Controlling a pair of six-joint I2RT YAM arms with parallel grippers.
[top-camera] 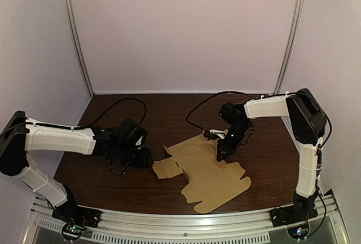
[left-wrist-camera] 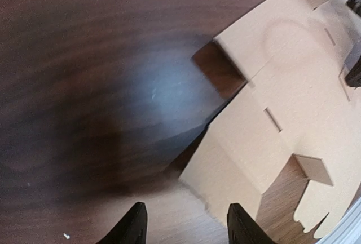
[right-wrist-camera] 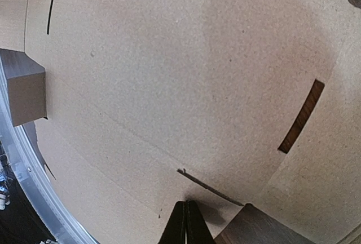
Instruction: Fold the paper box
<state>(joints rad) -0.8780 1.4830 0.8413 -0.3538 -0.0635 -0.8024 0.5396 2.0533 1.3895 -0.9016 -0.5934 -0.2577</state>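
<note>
So from the top, the box lies flat mid-table; left gripper just beside its left flap, right gripper over its far edge. Left wrist: jaws open, flap ahead-right. Right wrist: jaws closed on nothing, tips at the box

The box is plain tan cardboard, finely speckled up close, and its slits show dark. The table is dark brown wood with a streaked grain and a pale bluish sheen. The left arm and right arm are white with black joints. The walls are pale lilac-grey, and the rail at the near edge is silver.
</note>
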